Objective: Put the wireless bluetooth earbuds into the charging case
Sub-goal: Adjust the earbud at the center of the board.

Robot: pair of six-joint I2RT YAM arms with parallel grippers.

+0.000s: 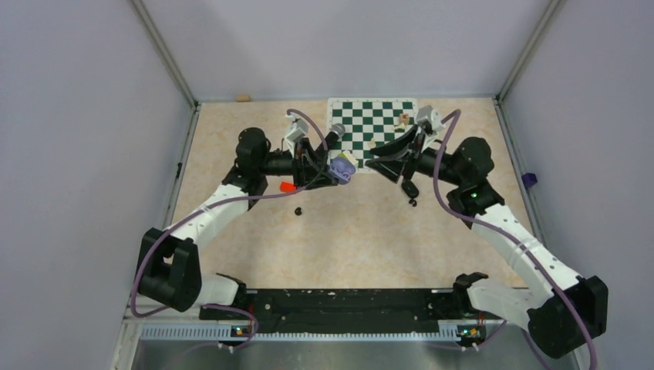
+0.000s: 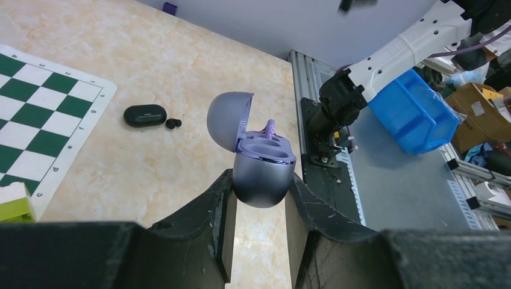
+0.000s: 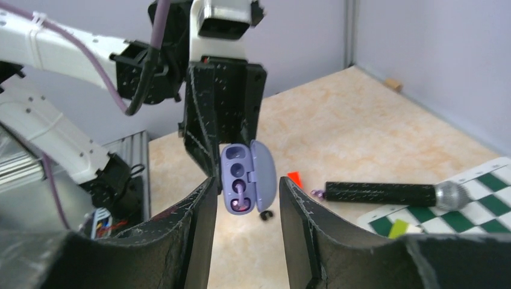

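My left gripper (image 2: 260, 180) is shut on the lower half of the pale purple charging case (image 2: 262, 171), held above the table with its lid open. A small pale purple earbud (image 2: 270, 127) sits in one of its slots, stem sticking out; it also shows in the right wrist view (image 3: 241, 194). My right gripper (image 3: 247, 180) is open and empty, facing the case (image 3: 247, 177) a short way off. One black earbud (image 1: 298, 210) lies on the table below the case. Another black earbud (image 2: 173, 123) lies beside a black oval case (image 2: 144, 115).
A red block (image 3: 294, 179) and a black microphone (image 3: 385, 192) lie left of the green chessboard mat (image 1: 374, 123). A tiny purple piece (image 3: 316, 193) lies at the microphone's handle end. Small pieces stand on the mat. Grey walls enclose the table.
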